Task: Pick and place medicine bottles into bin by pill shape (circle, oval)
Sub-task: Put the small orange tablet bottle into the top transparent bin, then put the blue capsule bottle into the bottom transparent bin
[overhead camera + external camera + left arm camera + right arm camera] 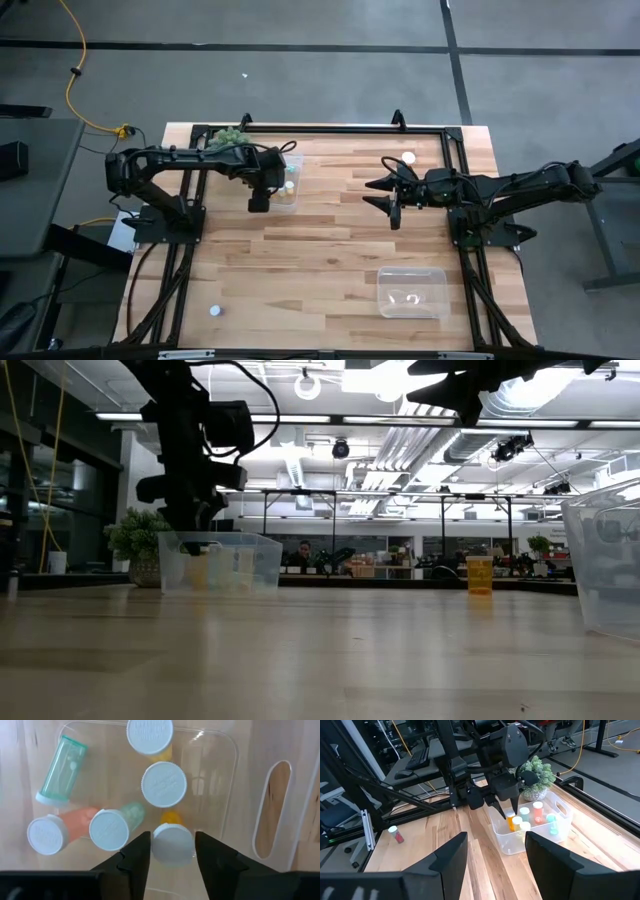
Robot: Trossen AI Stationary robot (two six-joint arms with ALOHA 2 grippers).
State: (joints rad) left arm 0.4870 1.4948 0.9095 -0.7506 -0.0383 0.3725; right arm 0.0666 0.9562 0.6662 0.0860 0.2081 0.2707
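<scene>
High view: I see the left gripper (259, 203) over the near edge of the clear bin (296, 160) at the far left of the table (330, 250), beside the green plant (228, 135). The right gripper (392, 195) hangs over mid-table, fingers spread, nothing between them. A second clear bin (412, 291) sits near right. Loose bottles: one white cap (408, 157) far right, one (214, 311) near left

Low view: an orange bottle (479, 574) stands upright on the far side of the table

Left wrist view: the fingers (134, 857) stand apart on either side of an orange bottle with white cap (172, 842) inside the bin; I cannot tell whether they touch it. Five more medicine bottles (163, 784) lie or stand around it

Right wrist view: a reddish bottle (396, 834) stands alone on the table, well apart from the bin
</scene>
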